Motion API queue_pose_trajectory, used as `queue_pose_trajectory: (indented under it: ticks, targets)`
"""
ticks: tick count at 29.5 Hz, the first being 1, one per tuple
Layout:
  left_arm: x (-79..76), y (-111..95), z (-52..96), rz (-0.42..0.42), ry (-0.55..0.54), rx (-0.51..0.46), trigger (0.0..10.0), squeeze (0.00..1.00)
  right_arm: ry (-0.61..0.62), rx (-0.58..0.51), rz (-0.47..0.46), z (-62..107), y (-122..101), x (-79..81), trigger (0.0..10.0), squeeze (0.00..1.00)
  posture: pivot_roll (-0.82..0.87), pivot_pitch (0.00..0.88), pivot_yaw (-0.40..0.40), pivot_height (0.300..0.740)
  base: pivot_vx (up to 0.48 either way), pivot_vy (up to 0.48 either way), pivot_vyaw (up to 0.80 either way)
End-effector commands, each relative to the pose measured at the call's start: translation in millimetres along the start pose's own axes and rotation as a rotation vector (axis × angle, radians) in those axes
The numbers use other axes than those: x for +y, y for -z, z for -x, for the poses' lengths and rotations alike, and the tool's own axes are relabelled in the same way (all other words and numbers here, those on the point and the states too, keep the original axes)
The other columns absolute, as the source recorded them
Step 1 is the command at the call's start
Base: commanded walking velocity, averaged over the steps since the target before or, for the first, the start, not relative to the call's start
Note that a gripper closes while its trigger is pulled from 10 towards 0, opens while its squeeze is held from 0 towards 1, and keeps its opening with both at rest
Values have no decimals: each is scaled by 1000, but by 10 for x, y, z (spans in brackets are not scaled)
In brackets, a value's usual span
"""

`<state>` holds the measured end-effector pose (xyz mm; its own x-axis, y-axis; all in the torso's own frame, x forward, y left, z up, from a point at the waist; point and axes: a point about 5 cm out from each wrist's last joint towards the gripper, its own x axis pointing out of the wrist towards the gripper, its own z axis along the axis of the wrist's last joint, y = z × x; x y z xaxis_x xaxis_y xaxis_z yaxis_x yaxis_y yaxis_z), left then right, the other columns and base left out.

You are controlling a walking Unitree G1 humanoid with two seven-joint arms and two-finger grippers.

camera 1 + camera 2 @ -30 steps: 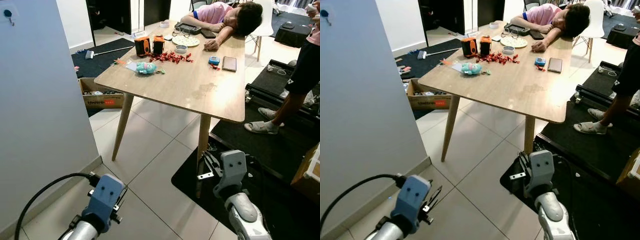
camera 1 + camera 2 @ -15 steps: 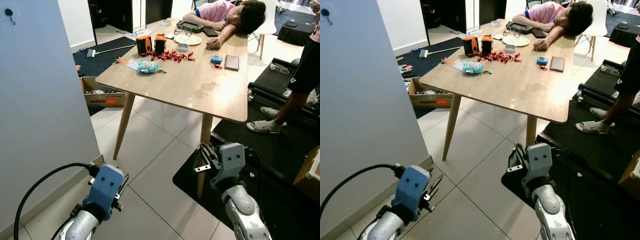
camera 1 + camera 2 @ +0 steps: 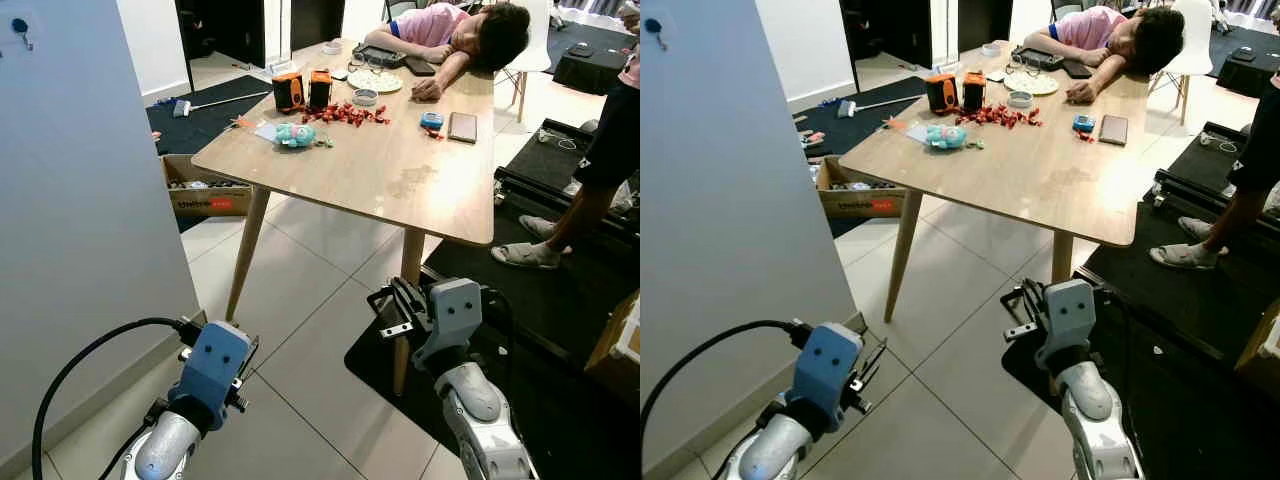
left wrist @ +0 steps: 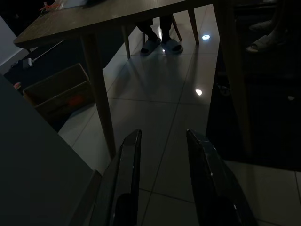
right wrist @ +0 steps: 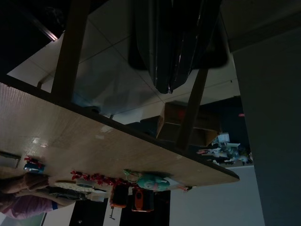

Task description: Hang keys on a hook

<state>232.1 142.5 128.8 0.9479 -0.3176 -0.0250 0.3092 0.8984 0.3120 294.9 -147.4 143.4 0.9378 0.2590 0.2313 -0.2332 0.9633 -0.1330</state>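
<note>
Head views: a wooden counter (image 3: 400, 180) stands ahead of both arms, and a teal toy (image 3: 292, 134), perhaps the keys' fob though too small to tell, lies lengthwise across its far-left part, well beyond the left end effector (image 3: 868, 368); a blue hook (image 3: 20, 27) sits high on the grey wall above that end effector. Left wrist view: the left fingers (image 4: 127, 162) stand apart over floor tiles. Right wrist view: the right end effector (image 5: 169, 87) is pressed together, empty, low before the counter's edge.
</note>
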Motion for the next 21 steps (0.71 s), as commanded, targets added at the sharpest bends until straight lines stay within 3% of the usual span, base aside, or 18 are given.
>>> queue_pose_trajectory:
  ticks: [1, 11, 21]
  targets:
    - [-26, 52, 13, 21, -1, 23, 10000, 0, 18, 11, -11, 29, 40, -28, 10000, 0, 135, 111, -15, 740, 0, 0, 0]
    - [-32, 31, -4, 6, 14, 4, 10000, 0, 10, 12, -12, 31, 45, -4, 10000, 0, 135, 108, -15, 740, 0, 0, 0]
    - [-46, 29, -3, -12, 21, -2, 10000, 0, -9, 25, -3, 22, 70, 40, 10000, 0, 140, 115, -17, 740, 438, 0, 0]
